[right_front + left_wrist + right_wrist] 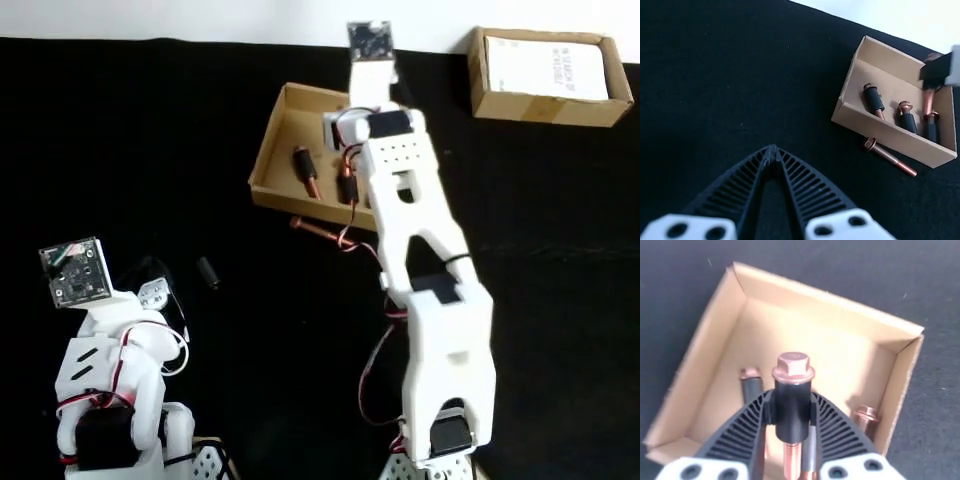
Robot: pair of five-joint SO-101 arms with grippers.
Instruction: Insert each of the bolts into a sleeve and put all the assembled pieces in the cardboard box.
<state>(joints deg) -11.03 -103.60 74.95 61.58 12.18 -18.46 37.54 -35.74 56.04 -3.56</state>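
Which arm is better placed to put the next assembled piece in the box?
Right: its jaws grip a sleeved bolt over the cardboard box; the left jaws sit shut, farther away.

Brown cardboard box, shiny copper bolt, black sleeve, black ridged right gripper, white arm, black table.

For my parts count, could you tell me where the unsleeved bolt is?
In the high view, the unsleeved bolt lies on the table just outside the cardboard box, beside its near wall.

Loose bolt beside cardboard box
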